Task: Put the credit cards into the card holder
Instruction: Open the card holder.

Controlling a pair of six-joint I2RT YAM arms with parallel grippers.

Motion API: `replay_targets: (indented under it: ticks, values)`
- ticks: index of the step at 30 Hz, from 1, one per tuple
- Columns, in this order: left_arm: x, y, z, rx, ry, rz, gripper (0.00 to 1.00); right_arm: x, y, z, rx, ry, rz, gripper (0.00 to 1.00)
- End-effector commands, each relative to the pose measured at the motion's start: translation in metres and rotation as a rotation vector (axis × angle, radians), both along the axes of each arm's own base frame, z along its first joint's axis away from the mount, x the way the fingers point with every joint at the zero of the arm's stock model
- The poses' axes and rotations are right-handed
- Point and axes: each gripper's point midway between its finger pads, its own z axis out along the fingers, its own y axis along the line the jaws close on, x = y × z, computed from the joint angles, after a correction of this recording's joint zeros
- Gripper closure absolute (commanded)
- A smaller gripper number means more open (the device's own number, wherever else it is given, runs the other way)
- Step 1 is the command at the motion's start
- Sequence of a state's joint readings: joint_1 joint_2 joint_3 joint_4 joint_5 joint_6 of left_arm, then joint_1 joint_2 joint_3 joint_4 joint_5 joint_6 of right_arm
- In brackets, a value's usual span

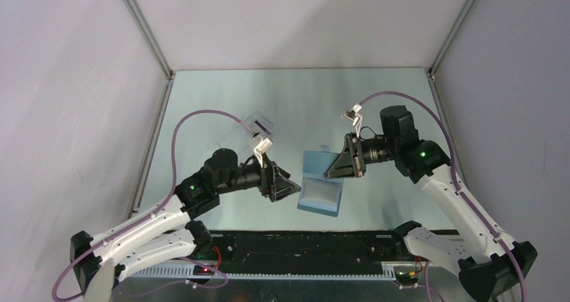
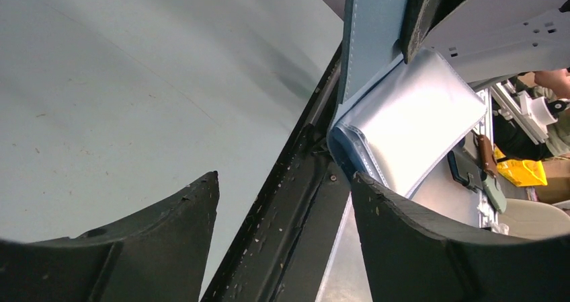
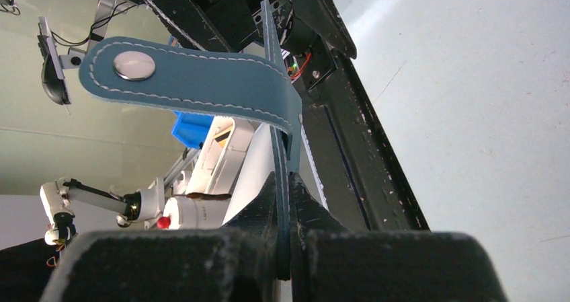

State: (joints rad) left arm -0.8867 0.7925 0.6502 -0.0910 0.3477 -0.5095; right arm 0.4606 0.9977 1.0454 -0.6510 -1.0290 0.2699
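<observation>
Top view: card holder (image 1: 320,189) is hanging open above the table (image 1: 376,114), its opened span running 12 to 6. The right gripper (image 1: 338,167) is pinching the raised upper flap, jaws closed tight on it. The left gripper (image 1: 290,189) is hovering just beside the holder's 9 o'clock edge, jaws wide, holding nothing, and is the nearer one to the pockets. No credit cards are showing.

Left wrist view: clear sleeves are sitting at 1 o'clock from the spread fingers (image 2: 417,248), not touching.

Right wrist view: flap is standing edge-on between the clamped pads, and the clasp tab (image 3: 195,83) is curling toward 10 o'clock.

light: soft, even | shadows: faint | glare: card holder (image 2: 403,127) sleeves
</observation>
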Motion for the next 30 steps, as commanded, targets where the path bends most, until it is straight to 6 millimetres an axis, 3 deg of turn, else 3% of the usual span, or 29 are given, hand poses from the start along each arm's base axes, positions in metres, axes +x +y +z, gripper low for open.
replay_targets:
  ticks: [1,9,21,30]
  values:
    - [0.001,-0.005,0.019,-0.062,-0.023,-0.009,0.24,-0.001,0.001,0.008,0.027,-0.02,0.015,1.0]
    - [-0.002,-0.009,0.037,-0.107,-0.039,-0.043,0.29,-0.003,0.001,0.002,0.023,-0.003,0.024,1.0]
    - [-0.004,-0.012,0.049,-0.12,-0.061,-0.069,0.31,-0.007,0.0,-0.003,0.025,0.014,0.05,1.0]
    - [0.003,0.002,0.04,-0.035,-0.087,-0.001,0.28,-0.007,0.001,-0.002,0.034,0.017,0.053,1.0]
